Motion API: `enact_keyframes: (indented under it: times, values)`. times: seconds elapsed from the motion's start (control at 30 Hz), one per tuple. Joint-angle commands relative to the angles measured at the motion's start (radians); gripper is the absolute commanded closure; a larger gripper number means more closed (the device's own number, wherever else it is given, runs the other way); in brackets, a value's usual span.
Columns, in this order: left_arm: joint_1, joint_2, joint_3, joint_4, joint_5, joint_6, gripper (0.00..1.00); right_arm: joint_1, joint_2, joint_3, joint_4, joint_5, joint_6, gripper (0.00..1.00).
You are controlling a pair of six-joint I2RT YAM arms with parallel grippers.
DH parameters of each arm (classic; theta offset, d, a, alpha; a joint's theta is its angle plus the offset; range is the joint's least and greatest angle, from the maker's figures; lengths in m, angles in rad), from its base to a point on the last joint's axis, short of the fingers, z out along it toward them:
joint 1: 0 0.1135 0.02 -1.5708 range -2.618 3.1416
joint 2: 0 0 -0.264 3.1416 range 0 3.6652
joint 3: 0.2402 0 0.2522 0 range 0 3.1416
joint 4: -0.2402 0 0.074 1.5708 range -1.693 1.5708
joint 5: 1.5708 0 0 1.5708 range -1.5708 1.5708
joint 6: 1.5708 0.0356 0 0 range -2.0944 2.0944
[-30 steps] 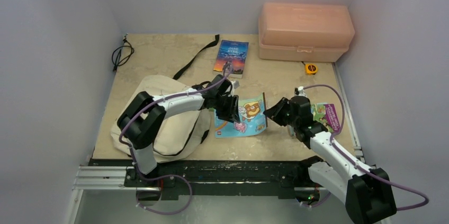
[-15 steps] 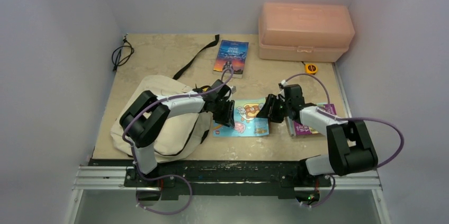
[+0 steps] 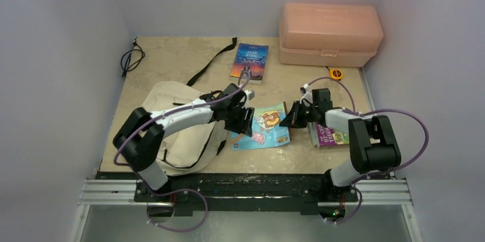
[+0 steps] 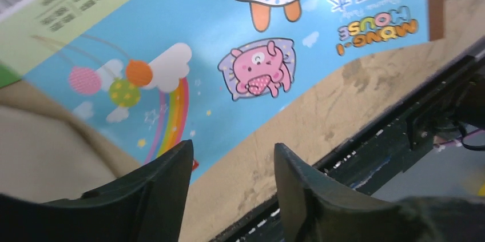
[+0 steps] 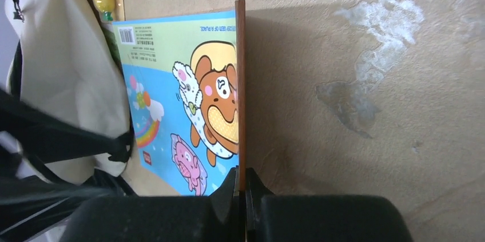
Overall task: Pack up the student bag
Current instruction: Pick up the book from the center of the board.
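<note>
The beige student bag (image 3: 171, 133) lies at the left of the table, its black-edged mouth toward the middle. A blue cartoon picture book (image 3: 266, 126) lies beside that mouth. My left gripper (image 3: 243, 122) hovers over the book's left end, and in the left wrist view it (image 4: 233, 153) is open with only table between the fingers. The book (image 4: 229, 53) and bag fabric (image 4: 46, 150) lie just beyond them. My right gripper (image 3: 294, 115) is at the book's right edge. In the right wrist view it (image 5: 240, 182) is shut on the brown edge of the book (image 5: 183, 99), with the bag (image 5: 63, 64) behind.
A purple book (image 3: 330, 136) lies under the right forearm. A dark blue novel (image 3: 250, 62) and a black strap (image 3: 214, 62) lie farther back. A salmon-pink plastic box (image 3: 329, 33) stands at the back right, with a yellow tape measure (image 3: 336, 74) in front of it. A black cable (image 3: 130, 59) is at the back left.
My right gripper moved down at the cartoon book's right edge, opened, then closed on it. My left gripper stayed at the book's left end and its fingers spread wider.
</note>
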State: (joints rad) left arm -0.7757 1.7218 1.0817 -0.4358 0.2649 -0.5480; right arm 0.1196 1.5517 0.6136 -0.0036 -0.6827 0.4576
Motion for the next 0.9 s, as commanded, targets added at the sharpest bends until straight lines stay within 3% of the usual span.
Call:
enact_keyframes:
  times: [0.0, 0.1, 0.27, 0.43, 0.8, 0.87]
  values:
    - [-0.007, -0.275, 0.054, -0.145, -0.101, 0.088, 0.40, 0.001, -0.119, 0.065, -0.145, 0.129, -0.084, 1.00]
    - [-0.007, -0.381, 0.070, -0.280, -0.246, 0.129, 0.33, 0.001, -0.203, 0.076, -0.190, 0.155, -0.080, 1.00]
    - [-0.006, -0.435, 0.072, -0.477, -0.465, 0.149, 0.32, 0.003, -0.284, 0.101, -0.196, 0.101, -0.032, 1.00]
    - [-0.002, -0.418, 0.023, -0.504, -0.518, 0.117, 0.37, 0.009, -0.321, 0.134, -0.191, 0.051, -0.001, 1.00]
    - [0.001, -0.350, 0.047, -0.559, -0.577, 0.073, 0.63, 0.013, -0.315, 0.176, -0.283, 0.134, -0.055, 1.00]
    - [0.001, -0.342, 0.058, -0.574, -0.591, 0.072, 0.75, 0.014, -0.302, 0.165, -0.270, 0.124, -0.044, 1.00]
